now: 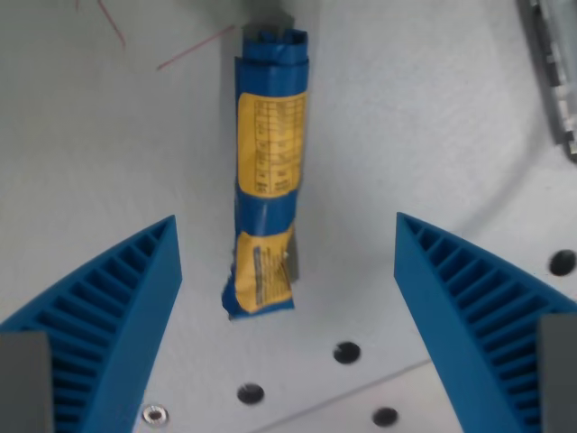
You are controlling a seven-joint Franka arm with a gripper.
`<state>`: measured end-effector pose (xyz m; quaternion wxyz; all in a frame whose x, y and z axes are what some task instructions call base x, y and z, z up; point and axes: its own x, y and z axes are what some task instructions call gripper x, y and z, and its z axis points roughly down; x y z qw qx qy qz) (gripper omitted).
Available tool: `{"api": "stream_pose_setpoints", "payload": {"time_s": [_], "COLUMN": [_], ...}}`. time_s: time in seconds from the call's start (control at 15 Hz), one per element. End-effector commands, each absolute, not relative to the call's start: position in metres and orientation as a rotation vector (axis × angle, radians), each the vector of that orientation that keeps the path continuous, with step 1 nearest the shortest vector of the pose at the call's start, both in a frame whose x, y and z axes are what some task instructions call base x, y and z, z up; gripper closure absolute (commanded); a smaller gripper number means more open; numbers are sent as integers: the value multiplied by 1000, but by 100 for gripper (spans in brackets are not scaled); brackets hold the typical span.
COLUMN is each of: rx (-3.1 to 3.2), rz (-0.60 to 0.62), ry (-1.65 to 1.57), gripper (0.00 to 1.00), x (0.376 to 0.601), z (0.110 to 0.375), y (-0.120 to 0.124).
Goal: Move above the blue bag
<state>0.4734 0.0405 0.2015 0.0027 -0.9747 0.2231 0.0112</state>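
A long blue bag (269, 171) with yellow labels lies lengthwise on the white tabletop, running from the top centre of the wrist view down to its middle. My gripper (287, 244) hangs above it, open, with one ribbed blue finger (108, 316) at the wrist view's left and the other finger (478, 316) at the wrist view's right. The bag's near end sits between the two fingertips, touching neither. Nothing is held.
The white table (433, 135) has several dark bolt holes near the bottom, such as one hole (346, 352). A grey metal fixture (557, 72) runs along the top right edge. Thin red marks (194, 50) cross the surface at top left.
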Motion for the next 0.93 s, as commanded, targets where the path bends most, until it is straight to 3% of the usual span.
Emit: {"api": "stream_pose_setpoints", "payload": {"time_s": [0.07, 0.47, 0.93], "rx": [-3016, -3032, -3046], "rz": [-116, -119, -124], "ry": [861, 856, 830], "gripper": [0, 0, 0], "x": [470, 470, 467], "z": [187, 164, 157], "y": [46, 51, 54]}}
